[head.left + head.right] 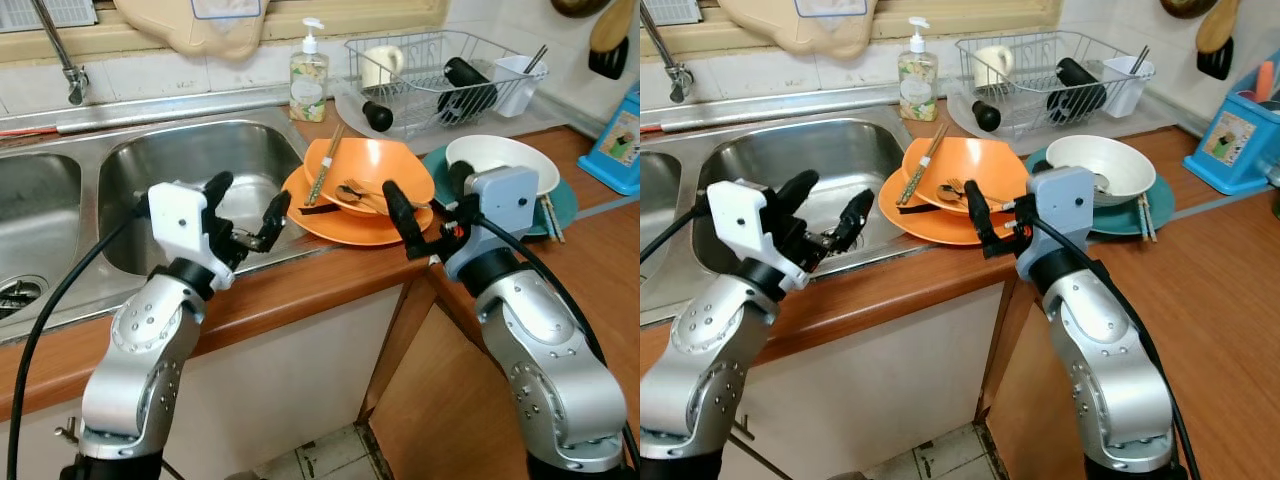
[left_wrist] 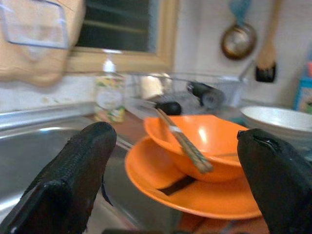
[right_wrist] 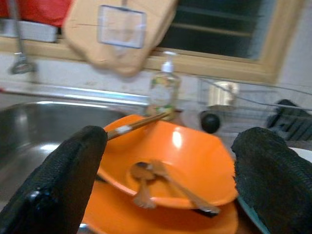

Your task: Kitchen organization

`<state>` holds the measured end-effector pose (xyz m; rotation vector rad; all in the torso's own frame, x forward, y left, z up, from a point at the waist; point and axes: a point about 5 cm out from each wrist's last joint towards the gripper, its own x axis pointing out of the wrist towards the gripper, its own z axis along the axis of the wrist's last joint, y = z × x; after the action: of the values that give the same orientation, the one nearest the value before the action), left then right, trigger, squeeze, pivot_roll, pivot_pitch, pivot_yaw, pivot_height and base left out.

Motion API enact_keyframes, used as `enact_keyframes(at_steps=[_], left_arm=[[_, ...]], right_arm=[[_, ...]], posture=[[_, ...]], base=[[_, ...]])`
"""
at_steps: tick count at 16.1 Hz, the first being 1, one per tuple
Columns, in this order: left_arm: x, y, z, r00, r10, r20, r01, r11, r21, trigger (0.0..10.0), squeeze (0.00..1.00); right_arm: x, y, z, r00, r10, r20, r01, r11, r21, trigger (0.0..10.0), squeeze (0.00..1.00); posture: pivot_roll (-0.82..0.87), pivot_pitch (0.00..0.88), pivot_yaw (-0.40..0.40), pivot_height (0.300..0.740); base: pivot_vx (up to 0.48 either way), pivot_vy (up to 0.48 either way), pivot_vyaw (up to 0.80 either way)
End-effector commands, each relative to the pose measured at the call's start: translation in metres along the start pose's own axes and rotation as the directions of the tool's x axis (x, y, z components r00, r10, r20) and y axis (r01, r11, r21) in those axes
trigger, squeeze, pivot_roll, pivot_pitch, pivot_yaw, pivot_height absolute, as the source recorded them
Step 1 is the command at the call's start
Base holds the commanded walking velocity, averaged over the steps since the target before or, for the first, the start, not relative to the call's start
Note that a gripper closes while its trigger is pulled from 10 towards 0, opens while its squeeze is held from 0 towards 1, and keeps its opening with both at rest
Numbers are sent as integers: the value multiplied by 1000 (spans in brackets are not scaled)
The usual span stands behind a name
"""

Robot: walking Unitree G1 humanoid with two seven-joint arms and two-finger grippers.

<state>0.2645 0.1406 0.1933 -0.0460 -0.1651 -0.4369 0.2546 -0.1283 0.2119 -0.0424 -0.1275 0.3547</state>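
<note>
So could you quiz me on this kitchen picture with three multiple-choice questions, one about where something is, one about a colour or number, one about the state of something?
1. Where does the orange bowl sit?
A. In the sink
B. On the orange plate
C. In the dish rack

2. What colour is the plate under the white bowl?
A. Teal
B. Red
C. Black

3. How do the fingers of the left gripper and right gripper stand?
A. Both shut on the chopsticks
B. One shut on a spoon
C. Both open, holding nothing

Answers:
1. B, the bowl rests on the orange plate on the counter beside the sink.
2. A, a teal rim shows around the white bowl.
3. C, in both wrist views the two black fingers stand wide apart with the bowl in the gap beyond them.
</note>
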Motion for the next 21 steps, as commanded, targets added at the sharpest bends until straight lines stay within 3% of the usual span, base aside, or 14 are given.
enact_keyframes(at_steps=[1, 2, 7, 8, 9, 10, 12, 13, 14, 15, 16, 17, 21], left_arm=[[6, -4, 0, 998, -54, -18, 53, 998, -12, 10000, 412], [8, -5, 0, 997, -77, -25, 77, 997, -21, 10000, 0], [21, -19, -14, 968, -213, -136, 215, 977, 1, 10000, 0], [22, -19, -18, 963, -219, -157, 225, 974, 18, 8980, 0], [26, -18, -22, 962, -210, -172, 219, 975, 38, 3490, 0], [33, -14, -24, 973, -160, -166, 171, 984, 57, 1882, 0], [37, -12, -25, 975, -143, -169, 156, 986, 66, 1804, 0], [43, -12, -27, 974, -146, -171, 159, 985, 65, 3961, 0], [44, -12, -27, 974, -148, -171, 161, 985, 64, 3961, 0], [46, -13, -28, 974, -149, -169, 162, 985, 63, 4706, 0], [48, -14, -29, 975, -150, -165, 161, 985, 56, 6196, 0], [50, -15, -30, 975, -149, -164, 159, 986, 53, 6627, 0], [59, -14, -32, 979, -131, -155, 140, 989, 49, 4078, 0]], right_arm=[[-4, -3, 7, 999, 36, 17, -36, 999, -12, 10000, 0], [-6, -4, 7, 998, 68, 12, -67, 997, -23, 10000, 0], [-19, -3, -1, 972, 224, -78, -230, 970, -77, 10000, 0], [-19, -3, -2, 970, 230, -83, -237, 968, -83, 10000, 0], [-20, -2, -3, 967, 238, -89, -246, 965, -92, 10000, 0], [-21, -1, -3, 965, 246, -92, -255, 962, -101, 10000, 0], [-22, 0, -4, 964, 250, -94, -259, 961, -100, 10000, 0], [-24, 2, -5, 960, 262, -99, -272, 957, -99, 10000, 0], [-24, 2, -5, 959, 265, -100, -274, 957, -99, 10000, 0], [-24, 3, -5, 958, 268, -102, -278, 955, -100, 10000, 0], [-25, 4, -6, 957, 270, -103, -280, 955, -100, 10000, 0], [-25, 5, -6, 957, 272, -105, -282, 954, -100, 10000, 0], [-24, 6, -6, 954, 279, -107, -290, 951, -106, 10000, 0]], posture=[[-108, 0, 13, 740], [-111, 0, 17, 740], [-116, 0, 25, 740], [-119, 0, 27, 740], [-123, 0, 30, 740], [-124, 0, 32, 740], [-125, 0, 34, 740], [-128, 0, 36, 740], [-128, 0, 36, 740], [-130, 0, 38, 740], [-130, 0, 38, 740], [-131, 0, 39, 740], [-132, 0, 35, 740]], base=[[0, 0, 0], [0, 0, 0], [0, 0, 0], [0, 0, 0], [0, 0, 0], [0, 0, 0], [0, 0, 0], [0, 0, 0], [0, 0, 0], [0, 0, 0], [0, 0, 0], [0, 0, 0], [0, 0, 0]])
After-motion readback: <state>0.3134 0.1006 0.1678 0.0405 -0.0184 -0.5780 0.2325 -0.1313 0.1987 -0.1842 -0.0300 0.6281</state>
